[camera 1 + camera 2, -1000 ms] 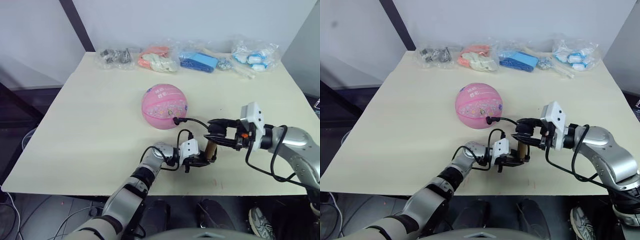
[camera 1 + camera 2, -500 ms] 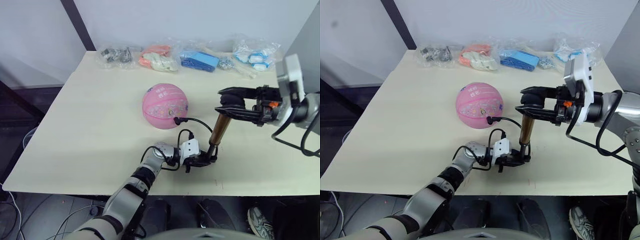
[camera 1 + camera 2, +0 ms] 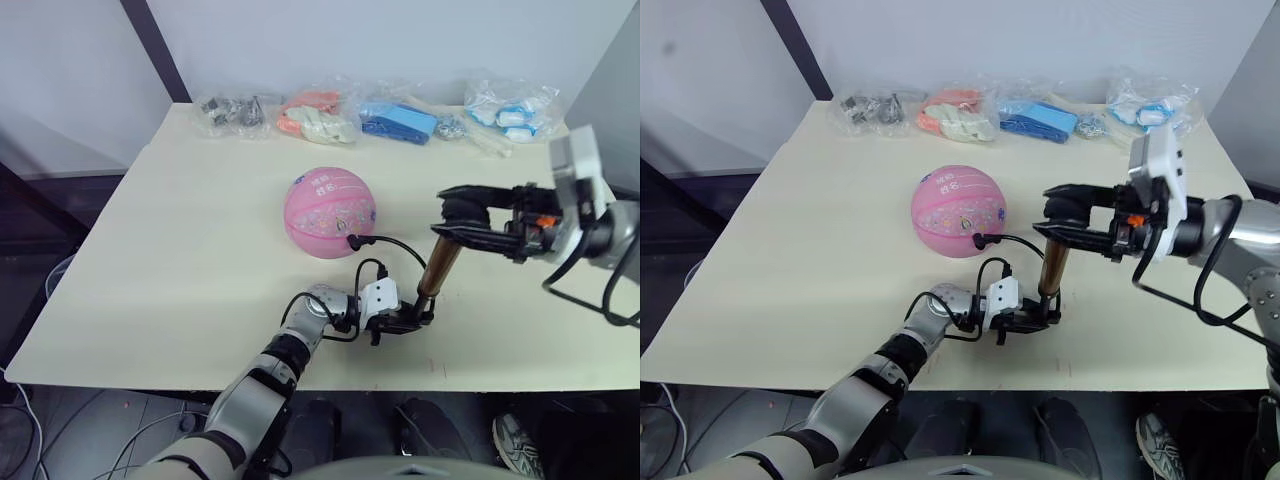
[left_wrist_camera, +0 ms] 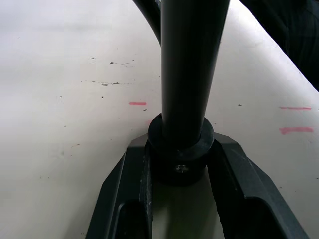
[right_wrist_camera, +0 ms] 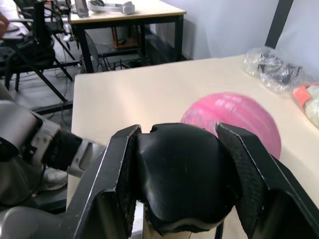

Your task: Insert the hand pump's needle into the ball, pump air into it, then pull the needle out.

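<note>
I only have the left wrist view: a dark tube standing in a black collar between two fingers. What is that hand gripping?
Observer: The pump's base. The left hand clamps its bottom cap against the table, and the pump stands nearly upright.
Operator: Where is the other hand?
Observer: The right hand is shut on the black handle at the pump's top.
Operator: Is the hose connected to the ball?
Observer: The hose arcs from the pump to the pink ball and meets it low on its near side. The needle itself is too small to make out.
</note>
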Controlling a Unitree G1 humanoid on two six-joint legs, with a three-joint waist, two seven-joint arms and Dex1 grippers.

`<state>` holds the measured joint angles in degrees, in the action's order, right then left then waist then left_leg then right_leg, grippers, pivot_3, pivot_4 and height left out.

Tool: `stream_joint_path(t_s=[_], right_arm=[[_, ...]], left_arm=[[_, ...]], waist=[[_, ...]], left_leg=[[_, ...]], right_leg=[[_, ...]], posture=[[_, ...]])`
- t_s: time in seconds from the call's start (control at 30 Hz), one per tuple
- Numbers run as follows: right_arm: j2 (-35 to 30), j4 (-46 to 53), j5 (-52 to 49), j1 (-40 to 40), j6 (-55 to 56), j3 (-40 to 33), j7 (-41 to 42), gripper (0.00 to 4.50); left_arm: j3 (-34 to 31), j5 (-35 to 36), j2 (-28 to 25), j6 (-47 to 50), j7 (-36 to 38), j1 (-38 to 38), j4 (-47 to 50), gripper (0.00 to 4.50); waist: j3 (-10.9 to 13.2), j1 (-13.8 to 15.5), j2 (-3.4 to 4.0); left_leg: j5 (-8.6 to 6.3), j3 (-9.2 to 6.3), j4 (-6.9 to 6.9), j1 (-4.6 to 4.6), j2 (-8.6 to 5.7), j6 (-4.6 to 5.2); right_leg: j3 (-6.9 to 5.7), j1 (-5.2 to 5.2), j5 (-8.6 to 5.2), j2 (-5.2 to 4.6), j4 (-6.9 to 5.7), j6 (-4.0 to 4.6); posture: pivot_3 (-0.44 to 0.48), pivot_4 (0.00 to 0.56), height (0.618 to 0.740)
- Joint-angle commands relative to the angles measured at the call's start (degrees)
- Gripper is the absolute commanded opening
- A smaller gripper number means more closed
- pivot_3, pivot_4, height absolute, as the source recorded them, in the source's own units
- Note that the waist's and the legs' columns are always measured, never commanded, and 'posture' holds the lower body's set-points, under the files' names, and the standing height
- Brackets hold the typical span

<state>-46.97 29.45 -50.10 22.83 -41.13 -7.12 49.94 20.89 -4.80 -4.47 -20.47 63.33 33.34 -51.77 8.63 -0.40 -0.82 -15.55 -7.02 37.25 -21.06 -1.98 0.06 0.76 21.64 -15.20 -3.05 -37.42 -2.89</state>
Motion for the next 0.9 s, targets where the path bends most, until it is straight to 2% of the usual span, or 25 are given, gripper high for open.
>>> stream_joint_path(t_s=[0.03,0.3,0.47,0.67,0.9], right_arm=[[1.6,0.1,4.8,-3.2,2.6,4.5,0.3,1.93],[7.4,-3.2,15.6,-10.2,10.7,12.8,-0.1,1.93],[9.4,-4.8,18.4,-11.4,12.9,14.0,0.2,1.93],[8.7,-2.6,14.4,-8.4,9.9,9.2,0.1,1.93],[4.0,0.7,2.0,0.8,0.2,-0.3,-1.3,1.93]], left_arm=[[2.2,-3.0,-0.9,2.0,-0.1,-2.0,-3.3,1.11],[2.1,-3.0,-1.1,2.1,-0.2,-1.7,-3.5,1.11],[2.1,-3.0,-1.1,2.0,-0.2,-1.6,-3.6,1.11],[1.9,-3.0,-1.2,1.8,-0.3,-1.3,-4.2,1.11],[1.9,-3.1,-1.3,1.7,-0.4,-1.1,-4.4,1.11]], waist=[[0.0,0.0,-0.01],[-0.1,-0.2,-0.06],[-0.1,-0.2,-0.07],[-0.1,-0.2,-0.07],[0.1,-0.2,0.04]], left_leg=[[0.00,0.00,0.00,0.00,0.00,0.00],[0.00,0.02,-0.01,0.11,0.00,0.00],[0.00,0.02,-0.02,0.13,0.00,-0.01],[0.00,0.02,-0.02,0.12,0.00,0.00],[0.00,0.00,0.00,-0.04,-0.01,0.00]], right_leg=[[0.00,0.00,0.00,0.00,0.00,0.00],[0.03,-0.07,0.00,0.02,-0.01,0.00],[0.03,-0.07,-0.01,0.04,-0.01,-0.02],[0.04,-0.07,0.00,0.04,-0.01,0.00],[0.03,0.05,0.10,0.01,0.00,0.17]], posture=[[0.000,0.150,0.740],[0.000,0.150,0.740],[0.000,0.150,0.740],[0.000,0.150,0.740],[0.000,0.150,0.740]])
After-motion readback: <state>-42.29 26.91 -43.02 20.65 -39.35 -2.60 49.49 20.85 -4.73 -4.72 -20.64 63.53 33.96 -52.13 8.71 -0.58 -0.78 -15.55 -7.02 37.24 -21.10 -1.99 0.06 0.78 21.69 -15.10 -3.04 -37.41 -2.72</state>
